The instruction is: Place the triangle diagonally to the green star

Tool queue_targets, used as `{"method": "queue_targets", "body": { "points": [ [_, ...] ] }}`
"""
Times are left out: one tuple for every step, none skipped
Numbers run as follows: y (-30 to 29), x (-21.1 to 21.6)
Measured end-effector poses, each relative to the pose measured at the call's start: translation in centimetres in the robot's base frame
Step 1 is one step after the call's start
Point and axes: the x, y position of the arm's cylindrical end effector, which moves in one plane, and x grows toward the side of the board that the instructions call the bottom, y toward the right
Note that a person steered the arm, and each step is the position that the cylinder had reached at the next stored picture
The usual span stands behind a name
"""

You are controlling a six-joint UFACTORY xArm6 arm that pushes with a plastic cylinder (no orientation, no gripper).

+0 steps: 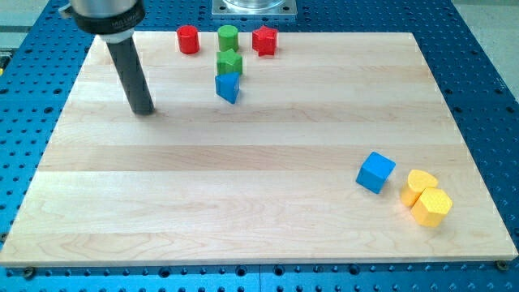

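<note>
The blue triangle (228,87) lies near the view's top centre, touching the lower edge of the green star (229,63) just above it. My tip (143,110) rests on the wooden board (243,178) well to the left of both, about a hundred pixels from the triangle and slightly lower. The rod rises up and to the left out of the view's top.
A green cylinder (228,37) stands above the star, with a red cylinder (188,39) to its left and a red star-like block (264,40) to its right. At the lower right sit a blue cube (375,172), a yellow block (420,185) and a yellow hexagon (431,207).
</note>
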Motion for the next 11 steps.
{"method": "queue_targets", "body": {
  "points": [
    [5.5, -1.4],
    [12.5, -2.2],
    [13.4, -4.5],
    [19.1, -4.4],
    [24.8, -3.5],
    [25.8, 0.9],
    [24.3, 3.2],
    [24.3, 3.3],
    [23.4, 1.9],
    [19.9, -0.2],
    [14.2, -0.3]
  ]
}}
